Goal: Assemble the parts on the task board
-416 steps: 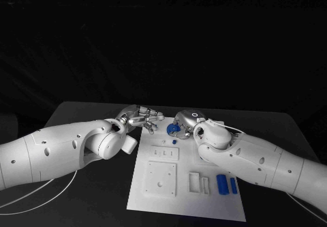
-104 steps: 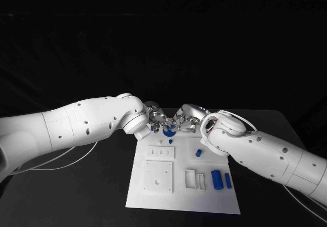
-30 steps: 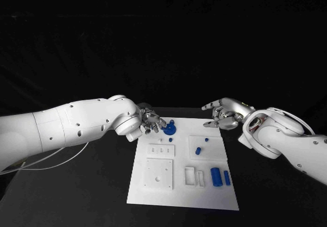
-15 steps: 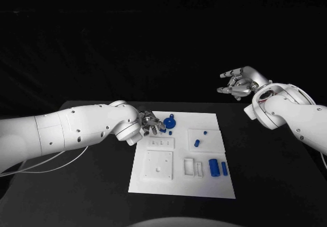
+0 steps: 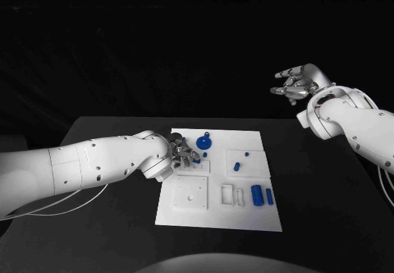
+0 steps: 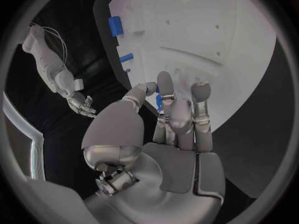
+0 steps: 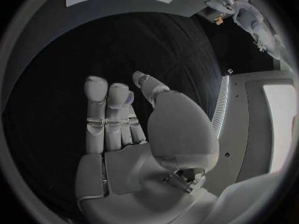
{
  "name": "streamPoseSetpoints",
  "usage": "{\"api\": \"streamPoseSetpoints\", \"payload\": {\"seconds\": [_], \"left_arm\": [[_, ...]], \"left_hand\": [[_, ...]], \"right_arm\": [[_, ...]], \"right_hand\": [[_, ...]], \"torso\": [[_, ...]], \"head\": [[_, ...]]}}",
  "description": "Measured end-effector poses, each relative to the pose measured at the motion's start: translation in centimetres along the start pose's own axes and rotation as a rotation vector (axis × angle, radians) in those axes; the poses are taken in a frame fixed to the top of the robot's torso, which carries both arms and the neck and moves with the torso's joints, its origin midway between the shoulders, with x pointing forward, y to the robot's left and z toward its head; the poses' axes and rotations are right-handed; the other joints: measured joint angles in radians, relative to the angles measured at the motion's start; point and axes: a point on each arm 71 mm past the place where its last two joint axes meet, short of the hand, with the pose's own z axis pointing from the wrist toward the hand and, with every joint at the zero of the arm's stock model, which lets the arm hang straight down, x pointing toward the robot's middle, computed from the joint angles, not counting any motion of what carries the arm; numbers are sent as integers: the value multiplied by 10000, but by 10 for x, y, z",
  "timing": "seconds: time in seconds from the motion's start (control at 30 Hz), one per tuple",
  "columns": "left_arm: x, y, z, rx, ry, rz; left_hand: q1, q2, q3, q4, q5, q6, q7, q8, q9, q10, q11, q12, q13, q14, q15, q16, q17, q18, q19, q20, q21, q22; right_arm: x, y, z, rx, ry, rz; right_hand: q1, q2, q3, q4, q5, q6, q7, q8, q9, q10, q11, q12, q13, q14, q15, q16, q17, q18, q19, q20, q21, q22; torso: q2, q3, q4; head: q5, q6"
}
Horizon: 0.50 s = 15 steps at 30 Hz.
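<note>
Fingers of the left hand (image 5: pixel 183 154) lie close together and slightly curled over the far left part of the white task board (image 5: pixel 220 219); the left wrist view shows the left hand (image 6: pixel 171 119) with a small blue part (image 6: pixel 159 100) between thumb and fingers, though whether it is truly pinched or merely seen behind them cannot be told. Nearest on the board, a large blue cylinder (image 5: pixel 256 194) and a thinner blue pin (image 5: pixel 269 196) lie side by side in the right half, beside two upright white slots (image 5: pixel 232 194) and a square white plate (image 5: pixel 191 192). Farther back a small blue peg (image 5: pixel 236 166) sits on a raised white block, and a round blue piece (image 5: pixel 204 143) stands near the far edge, just beyond the left fingertips. From the left wrist, the cylinder (image 6: pixel 115 25) and pin (image 6: pixel 126 57) show again. Farthest off, the right hand (image 5: pixel 295 83) is raised high above the black table (image 5: pixel 328 193), well clear of the board; the right wrist view shows the right hand (image 7: pixel 134 134) with fingers curled, side by side, thumb apart, holding nothing
</note>
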Motion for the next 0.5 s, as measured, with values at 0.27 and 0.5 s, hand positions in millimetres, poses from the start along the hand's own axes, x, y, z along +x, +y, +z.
{"api": "streamPoseSetpoints", "payload": {"seconds": [0.27, 0.5], "left_arm": [[4, 0, 1, 42, 6, 235], [5, -2, 2, 75, 38, 545]], "left_hand": [[-14, -13, 57, -58, 0, 15, 15, -2, 5, 0, 0, 0, -10, -1, 2, 0, 18, -3, 0, 0, 0, 48], [-12, -12, 58, -58, 0, 18, 17, -20, 6, 0, 0, 38, -16, -1, 4, 0, 29, -42, -1, 0, -28, 104]], "right_arm": [[3, 7, 0, -165, -12, 68], [7, 15, -1, -344, 65, 106]], "right_hand": [[-5, 5, 26, -27, 75, -35, 35, 0, -1, -2, -2, 0, 0, 0, 0, 0, 12, -56, -39, -36, 0, -1], [-59, -19, 25, -28, 75, -36, 35, 0, -1, -3, -2, 0, -11, 0, 0, 0, 20, -65, -39, -37, 0, -1]], "torso": [[0, 7, 5], [3, 12, -10]], "head": [[-21, -84], [0, -136]]}}
